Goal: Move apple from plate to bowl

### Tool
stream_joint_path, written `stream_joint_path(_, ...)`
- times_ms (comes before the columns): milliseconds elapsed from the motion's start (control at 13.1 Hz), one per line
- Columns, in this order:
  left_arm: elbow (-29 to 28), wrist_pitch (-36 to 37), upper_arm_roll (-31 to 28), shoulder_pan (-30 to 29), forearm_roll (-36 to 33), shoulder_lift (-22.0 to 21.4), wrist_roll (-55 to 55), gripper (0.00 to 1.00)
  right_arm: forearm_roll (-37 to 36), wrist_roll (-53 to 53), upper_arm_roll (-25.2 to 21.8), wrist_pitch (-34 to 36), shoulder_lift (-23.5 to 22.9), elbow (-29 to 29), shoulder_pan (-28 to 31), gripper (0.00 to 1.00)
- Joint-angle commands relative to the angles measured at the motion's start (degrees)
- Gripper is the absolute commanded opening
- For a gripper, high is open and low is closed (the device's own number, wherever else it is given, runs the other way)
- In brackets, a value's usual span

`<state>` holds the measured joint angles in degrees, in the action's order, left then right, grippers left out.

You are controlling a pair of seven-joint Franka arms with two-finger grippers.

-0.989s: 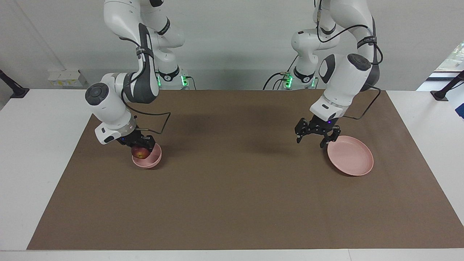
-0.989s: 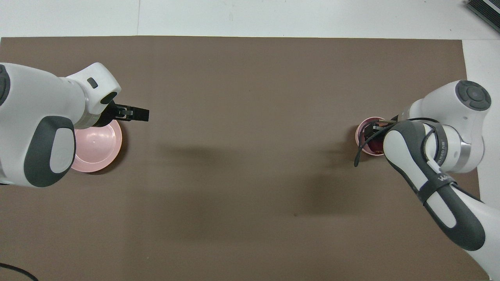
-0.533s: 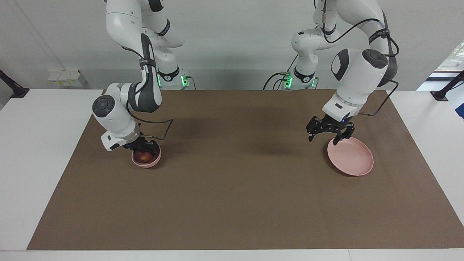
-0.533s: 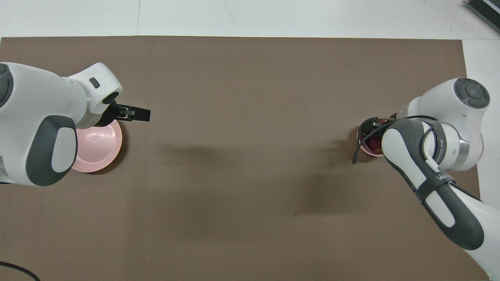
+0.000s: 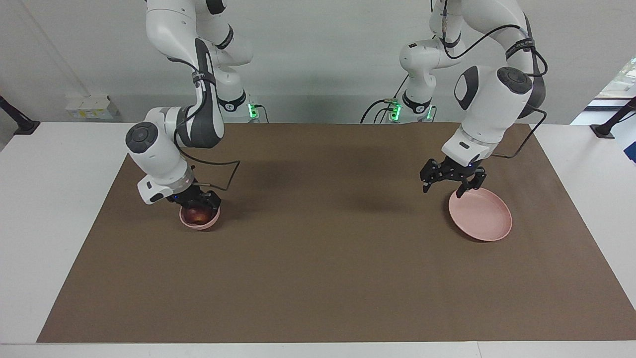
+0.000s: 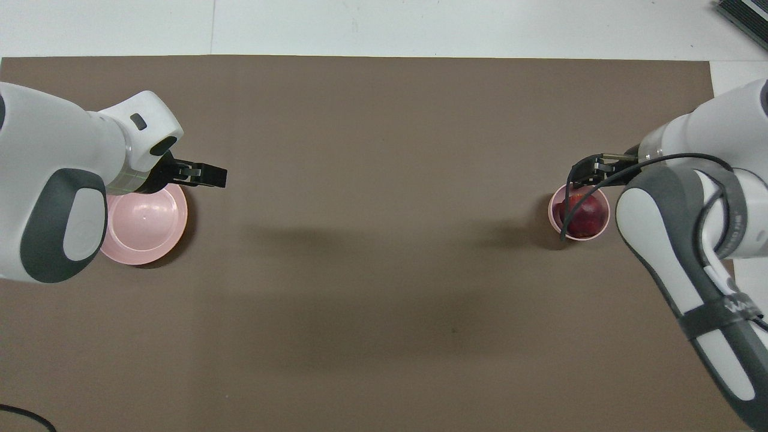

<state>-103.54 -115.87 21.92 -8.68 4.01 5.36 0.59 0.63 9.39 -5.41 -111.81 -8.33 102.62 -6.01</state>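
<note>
In the facing view, the apple sits inside the bowl, which stands on the brown mat toward the right arm's end of the table, about midway between the edge nearest the robots and the edge farthest from them. The right gripper is rising well above the bowl's rim on the side away from the robots; whether its fingers are apart or together cannot be told here. The plate lies bare toward the left arm's end of the mat. The left gripper hangs high above the table, past the plate's edge farthest from the robots, its fingers spread apart and holding nothing; this arm waits.

In the overhead view, the apple fills most of the bowl, and the right gripper shows past the bowl's rim on the side away from the robots, with a black cable crossing over the fruit. The plate is partly under the left arm, and the left gripper pokes out above its rim.

The transfer looks done. The likely trouble now is the right gripper or its loose cable catching the light bowl's rim if the arm comes down again, tipping it and rolling the apple out.

No brand or label can be read; only some unclear lettering on the right arm's strap.
</note>
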Motion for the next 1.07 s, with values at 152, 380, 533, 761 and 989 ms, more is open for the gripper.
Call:
stream_joint_path(152,8.5,10.2,-3.7,3.5,-3.7,-0.3,0.5,1.0,-1.9,-4.9,0.6,10.2,9.4,-1.5,0.7,1.0)
stream_joint_path(380,16.6,18.5,-19.4,16.1,-3.9,-0.9,-0.3,1.0,-2.0,-9.6,-0.1,21.9,10.5,-10.2,1.4,1.0)
stream_joint_path(533,19.0,23.1,-23.1,19.6,-3.6,-1.8,-0.3,1.0,-2.0,-10.4,-0.5,27.2,10.6,-15.5,1.4,1.0)
stream_joint_path(761,20.6,29.7,-29.8,24.5,-3.6,-3.5,-0.2,1.0,-1.1,-9.8,-0.4,27.5,12.3,-14.0,2.3,1.0)
stream_joint_path(989,25.2,36.0,-27.2,21.7,-2.8,-3.5,-0.2,1.0,-0.9,-10.3,-0.3,28.2,12.4,-14.3,2.3,1.0)
